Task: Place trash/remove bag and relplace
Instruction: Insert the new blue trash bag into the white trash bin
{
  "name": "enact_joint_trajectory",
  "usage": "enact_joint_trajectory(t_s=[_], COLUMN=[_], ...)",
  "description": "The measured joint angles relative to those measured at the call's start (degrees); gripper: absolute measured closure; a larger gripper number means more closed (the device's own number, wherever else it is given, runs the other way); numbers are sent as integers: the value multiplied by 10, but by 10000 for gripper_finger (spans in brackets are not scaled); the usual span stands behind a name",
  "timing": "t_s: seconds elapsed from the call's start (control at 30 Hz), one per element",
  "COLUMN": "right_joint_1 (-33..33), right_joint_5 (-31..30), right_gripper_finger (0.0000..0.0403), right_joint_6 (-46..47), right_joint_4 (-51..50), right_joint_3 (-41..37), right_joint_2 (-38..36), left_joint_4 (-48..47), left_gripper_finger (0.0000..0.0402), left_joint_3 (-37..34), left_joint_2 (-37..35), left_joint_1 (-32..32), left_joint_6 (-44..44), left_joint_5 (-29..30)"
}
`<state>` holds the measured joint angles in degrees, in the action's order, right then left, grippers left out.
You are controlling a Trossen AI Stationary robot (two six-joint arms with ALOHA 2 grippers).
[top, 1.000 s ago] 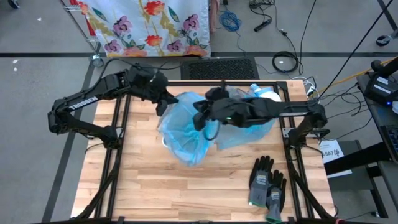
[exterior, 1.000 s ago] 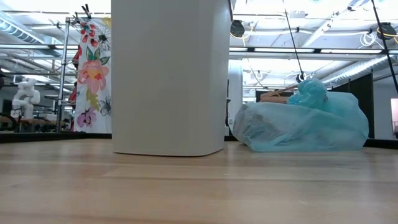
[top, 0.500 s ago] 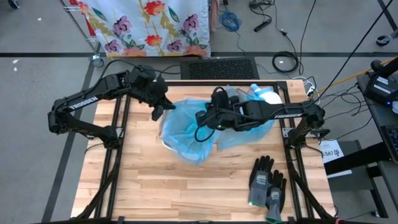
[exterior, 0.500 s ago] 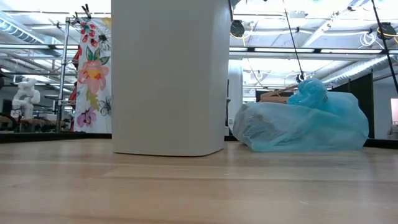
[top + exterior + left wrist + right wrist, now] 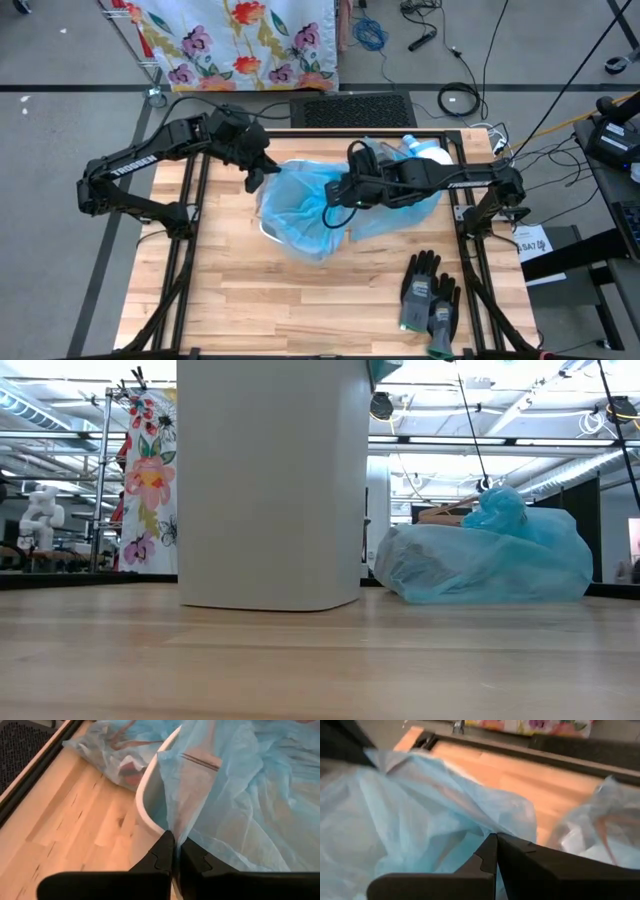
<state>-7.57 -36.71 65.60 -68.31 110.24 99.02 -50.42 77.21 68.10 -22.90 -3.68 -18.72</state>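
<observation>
A white bin (image 5: 270, 480) stands mid-table, and a fresh pale-blue bag (image 5: 300, 212) is draped into and over its top. My left gripper (image 5: 258, 176) is at the bin's far-left rim, shut on the bag's edge. My right gripper (image 5: 340, 196) is over the bin's right side, shut on the bag's film. A full, tied blue bag (image 5: 485, 560) lies on the table to the right of the bin. Brownish trash shows faintly through its film (image 5: 120, 750). My left gripper pinches the fresh bag's edge (image 5: 172, 826) between its two fingertips, right at the bin's white rim (image 5: 144, 805). The fingers slant down from the table's left. The film runs up from them and hangs into the bin. My right gripper pinches a bunched fold of the fresh bag (image 5: 487, 829) between its shut fingers, slanting down from the table's right. The film spreads away from the fingers, loosely creased, above the bin's mouth.
A pair of grey-black gloves (image 5: 430, 295) lies at the near right of the table. A white bottle with a blue cap sits at the far right corner behind the full bag. Bare wood lies near and left of the bin.
My right gripper has tipped downward and rolled, sinking a little over the bin's right side while staying shut on the bag. The bag's film has drawn off the bin's near side, and its mouth has spread wider. The full bag has stayed put.
</observation>
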Motion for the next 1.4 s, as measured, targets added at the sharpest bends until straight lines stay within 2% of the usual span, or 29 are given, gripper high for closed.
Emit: enact_joint_trajectory(t_s=[0.13,0.33,0.47,0.6,0.83,1.03,1.4], right_joint_1=[-2,-2,-2,-4,22,43,26], right_joint_5=[42,52,51,17,-4,51,86], right_gripper_finger=[403,403,403,403,403,403,403], right_joint_6=[5,12,-24,-59,-57,-18,2], right_joint_4=[-12,-31,-20,21,-12,-55,-62], right_joint_3=[0,1,0,0,0,0,0], right_joint_2=[0,0,-2,-14,-14,-12,-12], left_joint_4=[-42,-89,-73,-51,20,27,-47], left_gripper_finger=[384,384,384,384,384,384,385], left_joint_3=[0,0,0,0,0,0,0], left_joint_2=[0,12,12,3,-2,-2,15], left_joint_1=[0,0,0,0,0,-11,-16], left_joint_6=[4,26,21,12,15,30,30], left_joint_5=[2,17,18,14,32,54,52])
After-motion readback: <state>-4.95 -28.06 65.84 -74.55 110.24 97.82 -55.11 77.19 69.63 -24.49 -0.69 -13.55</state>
